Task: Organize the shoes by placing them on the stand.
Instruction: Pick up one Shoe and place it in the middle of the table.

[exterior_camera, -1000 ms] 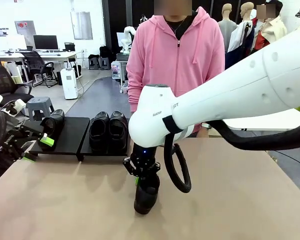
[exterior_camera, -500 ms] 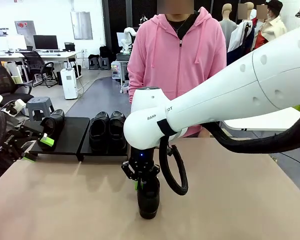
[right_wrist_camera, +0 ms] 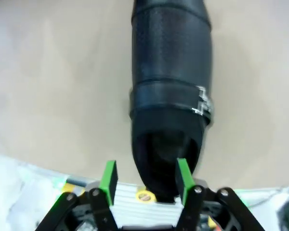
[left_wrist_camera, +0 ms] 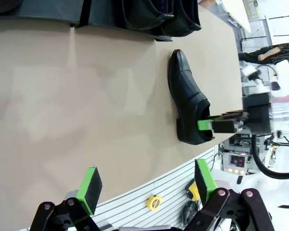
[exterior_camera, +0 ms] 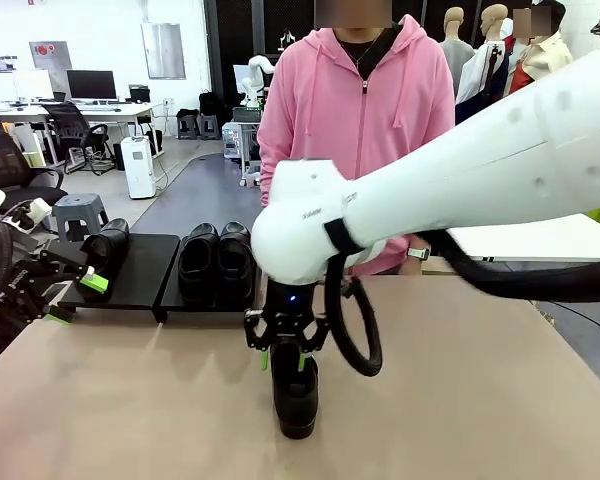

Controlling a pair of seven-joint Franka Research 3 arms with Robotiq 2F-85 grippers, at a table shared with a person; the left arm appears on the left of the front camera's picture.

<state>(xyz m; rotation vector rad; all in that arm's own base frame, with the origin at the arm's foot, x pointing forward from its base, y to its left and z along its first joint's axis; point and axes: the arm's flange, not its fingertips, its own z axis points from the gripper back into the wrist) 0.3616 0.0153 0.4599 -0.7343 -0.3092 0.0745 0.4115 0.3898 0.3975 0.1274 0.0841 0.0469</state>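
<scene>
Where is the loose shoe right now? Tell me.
In the front view the loose shoe lies on the table near its middle, in front of the stand, directly under the right gripper.

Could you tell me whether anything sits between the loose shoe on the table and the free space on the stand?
Nothing visible does: bare table lies between the loose shoe and the stand, whose left panel has room beside one shoe.

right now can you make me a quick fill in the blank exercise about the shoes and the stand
1. The pair of loafers sits on the stand's ____ panel.
2. The lone loafer rests on the ____, off the stand.
3. The right gripper has its jaws ____ at that loafer's heel.
4. The person wears a ____ hoodie.

Missing words: right; table; open; pink
</scene>
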